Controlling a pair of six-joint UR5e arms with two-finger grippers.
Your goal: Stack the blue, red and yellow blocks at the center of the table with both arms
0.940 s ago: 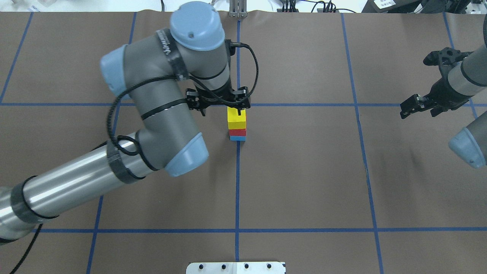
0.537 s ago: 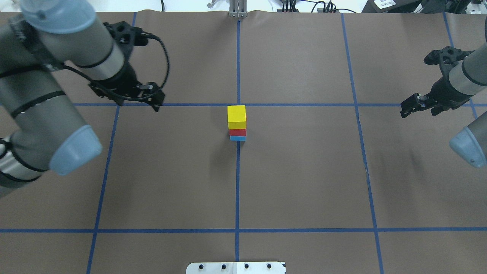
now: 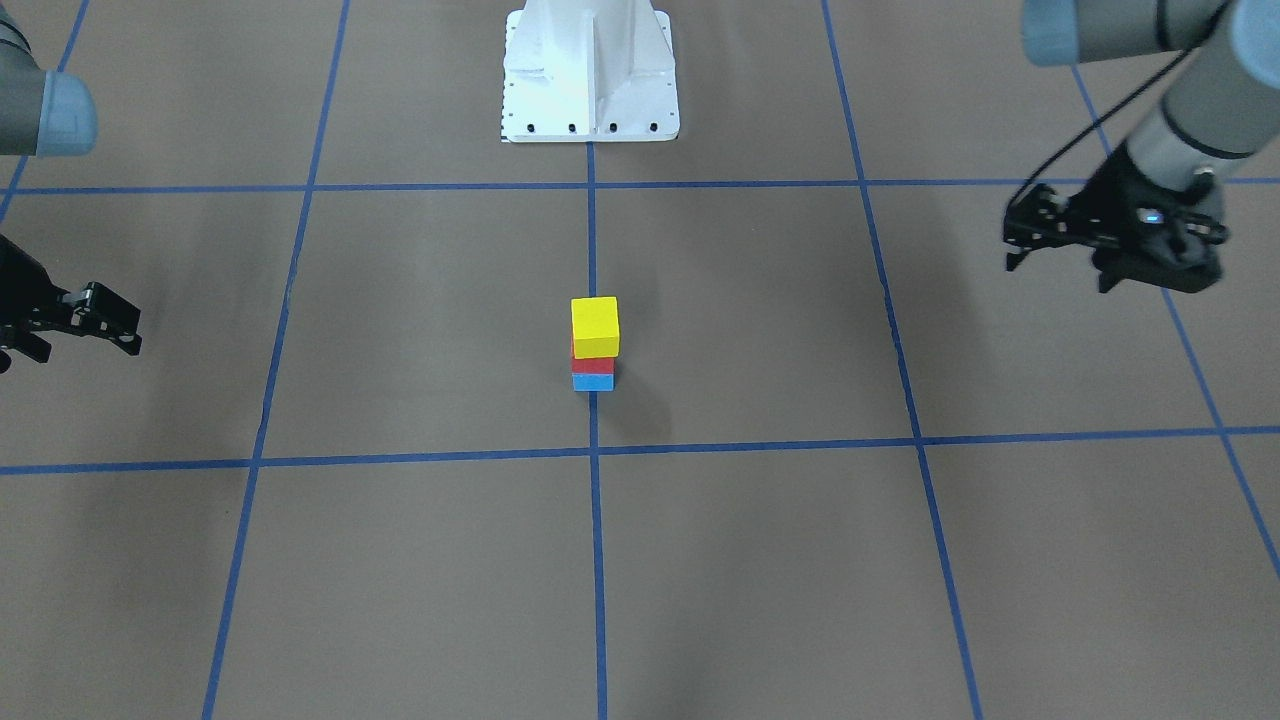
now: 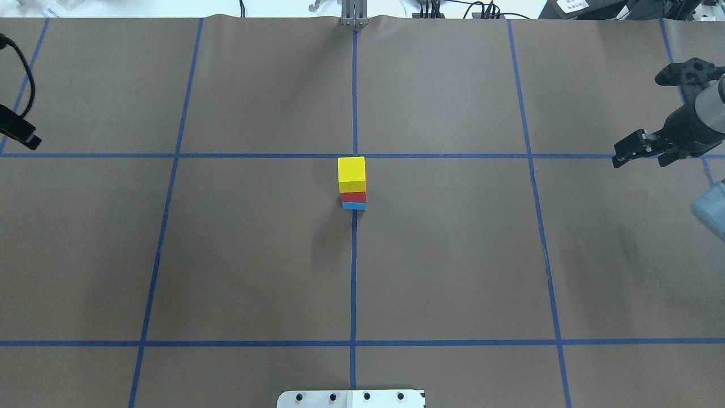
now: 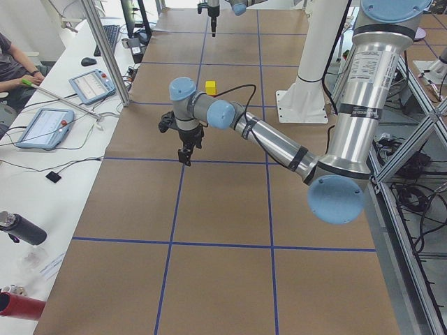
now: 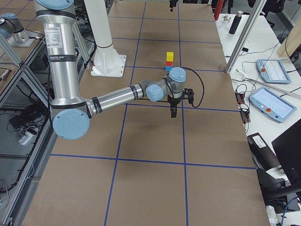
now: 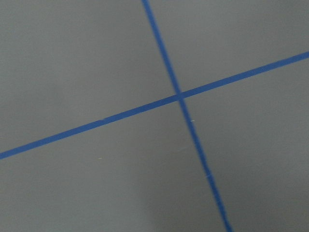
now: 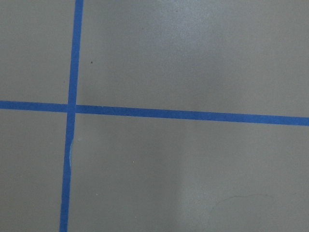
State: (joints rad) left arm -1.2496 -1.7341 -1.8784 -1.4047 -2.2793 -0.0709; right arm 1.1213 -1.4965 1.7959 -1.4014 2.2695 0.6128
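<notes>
You have the yellow block on the red block on the blue block, one upright stack at the centre of the table; both arms hang well apart from it. The overhead view cuts the left gripper to a sliver at its edge; the front-facing view shows it whole, jaws apart, empty; the right gripper is likewise spread and holds nothing. Your wrist cameras show only crossing tape lines.
</notes>
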